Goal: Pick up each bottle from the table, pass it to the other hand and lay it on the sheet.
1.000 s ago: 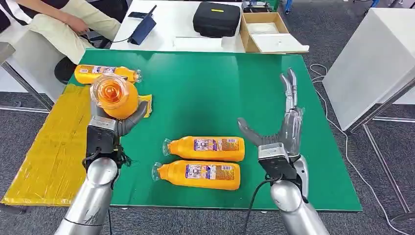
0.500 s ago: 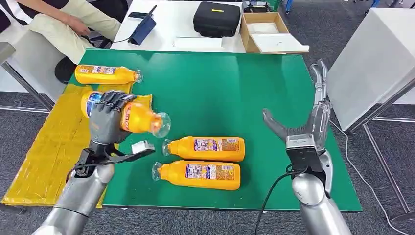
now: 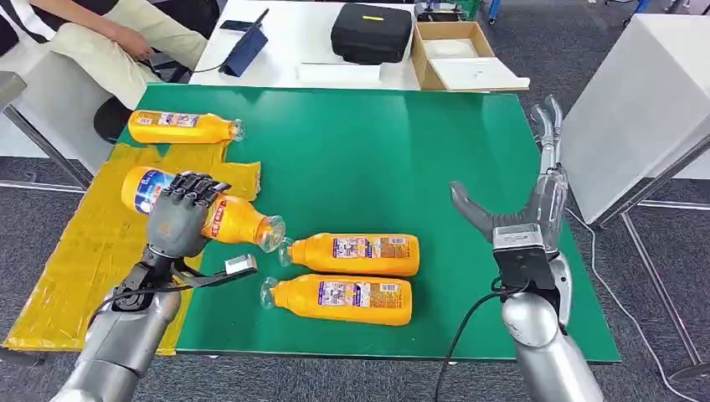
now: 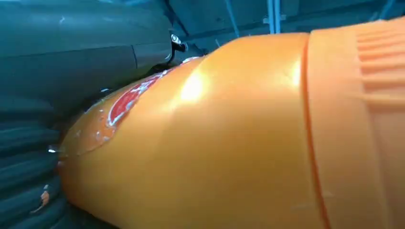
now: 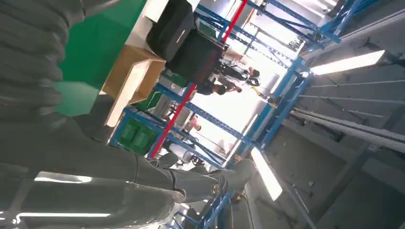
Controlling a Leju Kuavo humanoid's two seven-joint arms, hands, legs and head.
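My left hand [image 3: 180, 219] grips an orange bottle [image 3: 237, 221] around its middle, holding it on its side over the edge of the yellow sheet [image 3: 79, 251], cap end toward the table's middle. That bottle's orange body [image 4: 215, 143] sits close up in the left wrist view. Another orange bottle [image 3: 180, 127] lies at the far end of the sheet. Two more orange bottles [image 3: 356, 254] [image 3: 343, 299] lie side by side on the green table [image 3: 377, 159]. My right hand [image 3: 523, 213] hangs above the table's right side, fingers spread and holding nothing.
A person sits at the far left. Behind the green table a white table carries a black case [image 3: 370, 32], a cardboard box [image 3: 456, 54] and a dark tablet [image 3: 244, 48]. A white cabinet [image 3: 636, 109] stands close on the right.
My left hand has turned the bottle from pointing at the camera to lying sideways and lowered it toward the sheet. My right hand has drawn away to the right.
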